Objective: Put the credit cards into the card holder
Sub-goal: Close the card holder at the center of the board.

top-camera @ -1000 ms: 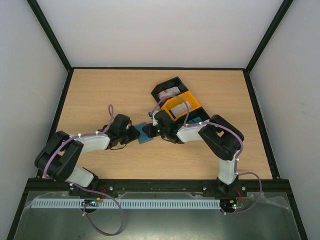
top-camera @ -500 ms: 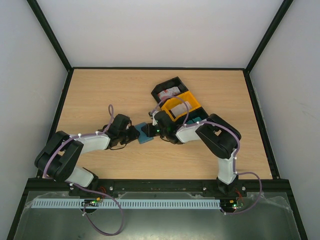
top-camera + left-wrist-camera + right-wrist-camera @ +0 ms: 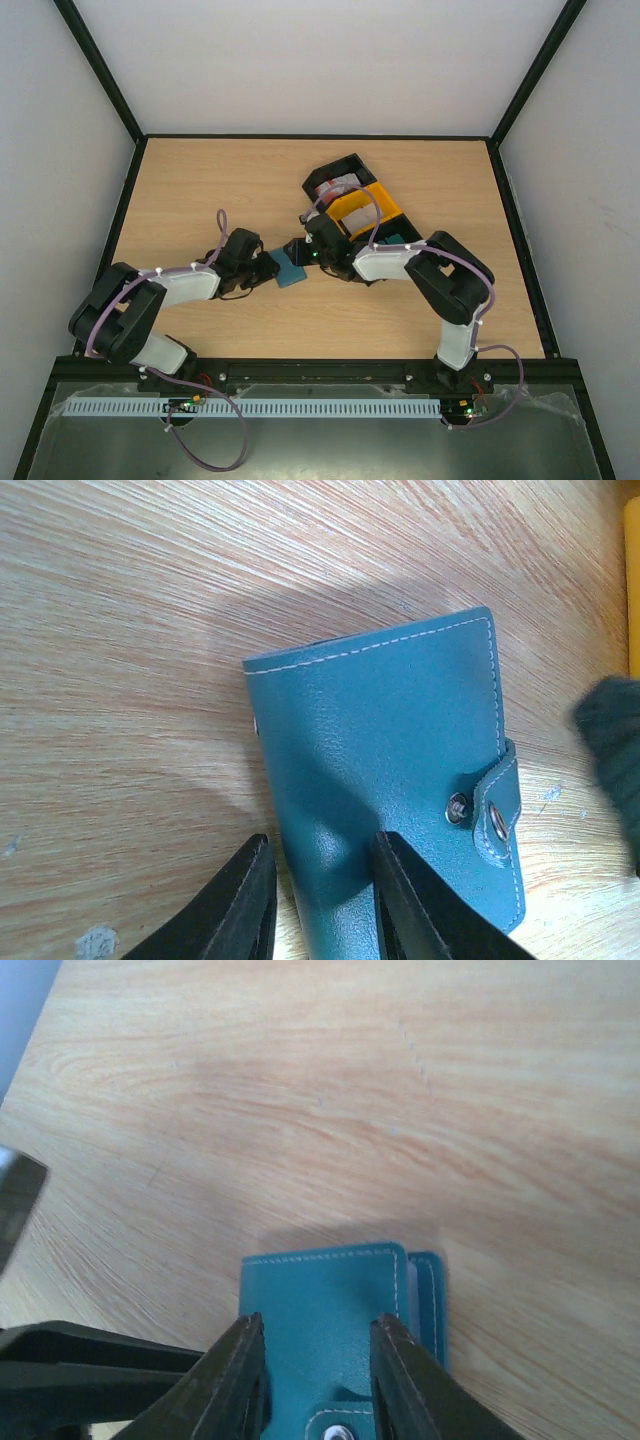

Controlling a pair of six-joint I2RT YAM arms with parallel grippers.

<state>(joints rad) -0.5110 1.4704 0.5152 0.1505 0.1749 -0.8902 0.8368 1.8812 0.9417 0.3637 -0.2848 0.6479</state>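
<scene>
Two hands meet at the card holder [image 3: 290, 268], which lies on the bench [image 3: 220, 190] near the centre of the top view. The right hand [image 3: 316, 1322] has just moved up, so more of the teal cover shows. I judge that opening the holder is not yet done. Its jaws stand a little apart over the cover; whether they grip, I cannot tell. The left hand [image 3: 320, 840] straddles one corner in the same way, grip unclear. The holder is stitched teal leather, folded closed, with its strap unfastened at the clasp [image 3: 458, 807].
</scene>
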